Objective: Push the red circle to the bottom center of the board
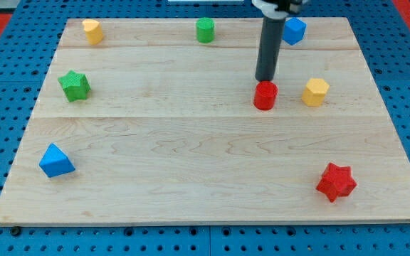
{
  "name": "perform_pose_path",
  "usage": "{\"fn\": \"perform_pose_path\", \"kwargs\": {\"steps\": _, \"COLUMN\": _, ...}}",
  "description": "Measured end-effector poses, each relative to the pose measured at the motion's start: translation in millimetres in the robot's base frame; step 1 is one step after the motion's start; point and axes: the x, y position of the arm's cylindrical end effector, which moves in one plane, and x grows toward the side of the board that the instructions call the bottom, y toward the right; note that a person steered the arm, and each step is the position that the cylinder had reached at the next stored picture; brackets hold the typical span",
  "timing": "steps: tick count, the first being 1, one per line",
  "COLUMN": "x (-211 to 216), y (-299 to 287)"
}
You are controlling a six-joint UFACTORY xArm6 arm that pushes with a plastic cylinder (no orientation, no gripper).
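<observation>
The red circle [265,96] stands on the wooden board [191,156], right of centre and in the upper half. My tip [265,80] is just above the red circle toward the view's top, touching or almost touching its far edge. The rod rises straight up from there to the view's top edge.
A yellow hexagon block [316,92] sits just right of the red circle. A blue block [294,30], a green block [205,30] and a yellow block [92,31] line the top edge. A green star [75,85] and blue triangle [55,161] are at left, a red star [336,182] at bottom right.
</observation>
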Motion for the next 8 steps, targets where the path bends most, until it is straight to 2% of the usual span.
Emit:
{"fn": "perform_pose_path", "kwargs": {"steps": 2, "x": 65, "y": -38}}
{"fn": "perform_pose_path", "kwargs": {"steps": 3, "x": 31, "y": -1}}
{"fn": "perform_pose_path", "kwargs": {"steps": 5, "x": 107, "y": -15}}
{"fn": "perform_pose_path", "kwargs": {"steps": 6, "x": 113, "y": -25}}
{"fn": "perform_pose_path", "kwargs": {"steps": 7, "x": 127, "y": 16}}
{"fn": "perform_pose_path", "kwargs": {"steps": 8, "x": 135, "y": -28}}
